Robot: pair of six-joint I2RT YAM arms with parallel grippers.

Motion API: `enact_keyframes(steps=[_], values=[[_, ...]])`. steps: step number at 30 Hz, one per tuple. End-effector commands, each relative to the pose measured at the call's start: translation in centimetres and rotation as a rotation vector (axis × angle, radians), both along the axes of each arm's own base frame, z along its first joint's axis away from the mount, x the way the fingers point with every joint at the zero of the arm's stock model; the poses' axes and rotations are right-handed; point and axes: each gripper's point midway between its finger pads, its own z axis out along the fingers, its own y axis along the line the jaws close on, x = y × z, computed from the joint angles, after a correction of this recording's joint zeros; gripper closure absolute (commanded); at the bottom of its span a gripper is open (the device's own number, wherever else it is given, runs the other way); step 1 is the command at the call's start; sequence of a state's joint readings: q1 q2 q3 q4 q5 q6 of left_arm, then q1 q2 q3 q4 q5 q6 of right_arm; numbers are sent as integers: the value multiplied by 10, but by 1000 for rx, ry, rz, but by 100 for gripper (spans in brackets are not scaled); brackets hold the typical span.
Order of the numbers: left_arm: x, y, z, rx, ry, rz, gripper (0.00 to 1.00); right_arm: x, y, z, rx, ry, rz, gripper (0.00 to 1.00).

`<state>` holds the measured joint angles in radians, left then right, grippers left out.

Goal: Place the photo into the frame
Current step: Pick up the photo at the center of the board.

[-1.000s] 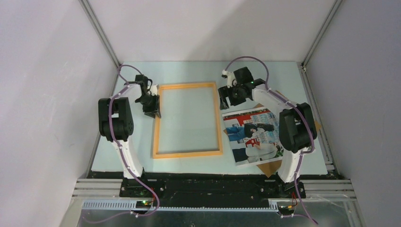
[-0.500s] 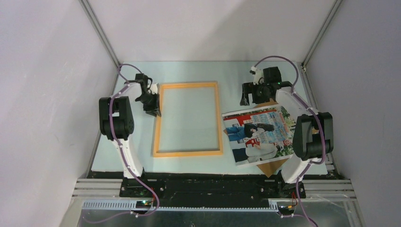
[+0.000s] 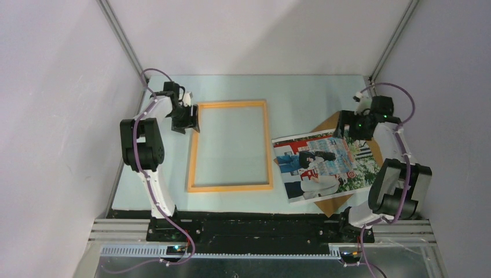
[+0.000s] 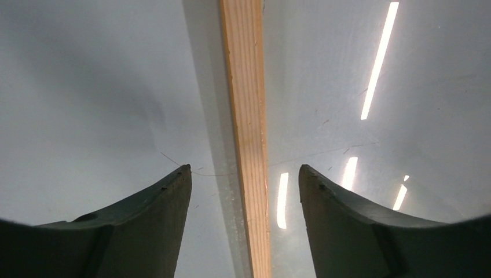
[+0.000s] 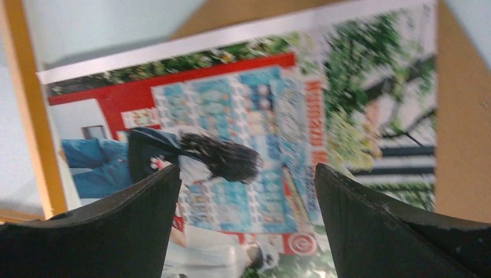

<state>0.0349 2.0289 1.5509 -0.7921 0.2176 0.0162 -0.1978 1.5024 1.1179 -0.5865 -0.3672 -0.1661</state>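
One photo (image 3: 321, 165) lies face up, tilted, toward the right edge of the table (image 3: 301, 92). It sits on one brown board (image 3: 334, 204), just beside the one frame (image 3: 230, 187) lying flat mid-table. The right gripper (image 3: 349, 126) hovers over the photo's far end, jaws wide, holding nothing. The left gripper (image 3: 188, 123) straddles the frame's left rail near its far corner, jaws apart, clear of the wood.

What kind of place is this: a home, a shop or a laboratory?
Probably a laboratory test cell: plain grey panels held by aluminium posts enclose a pale table, and the left arm and right arm are bolted to a black base plate at its near edge.
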Motion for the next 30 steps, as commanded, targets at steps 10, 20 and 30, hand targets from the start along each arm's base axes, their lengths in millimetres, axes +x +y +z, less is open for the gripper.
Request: enact_keyframes(steps=[10, 20, 30], values=[[-9, -73, 84, -91, -197, -167, 13, -72, -98, -28, -21, 87, -135, 13], [-61, -198, 144, -204, -326, -520, 6, -95, -141, -39, -14, 105, -232, 15], [-104, -317, 140, -289, -295, -785, 7, -107, -161, -44, -64, 125, -253, 16]])
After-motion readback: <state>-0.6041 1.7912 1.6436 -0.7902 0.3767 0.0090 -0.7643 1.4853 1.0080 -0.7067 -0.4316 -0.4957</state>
